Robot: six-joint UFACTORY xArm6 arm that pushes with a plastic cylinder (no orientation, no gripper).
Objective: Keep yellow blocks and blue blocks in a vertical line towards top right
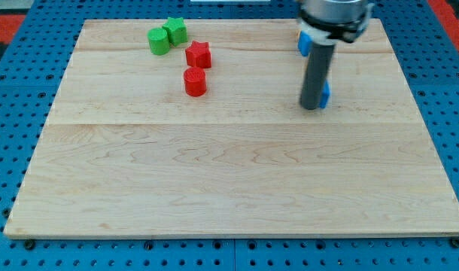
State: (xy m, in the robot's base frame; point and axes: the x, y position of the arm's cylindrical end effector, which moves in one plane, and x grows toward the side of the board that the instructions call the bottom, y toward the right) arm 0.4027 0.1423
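Note:
My tip rests on the wooden board right of centre, in the upper half. A blue block shows as a sliver just behind the rod on its right side, touching or nearly touching it; its shape is hidden. A second blue block sits near the board's top edge, partly covered by the arm, above the tip. A sliver of a yellow block is visible beside it; the rest is hidden.
Two green blocks sit together at the top left. A red star-like block and a red cylinder lie just below and right of them. The wooden board lies on a blue pegboard.

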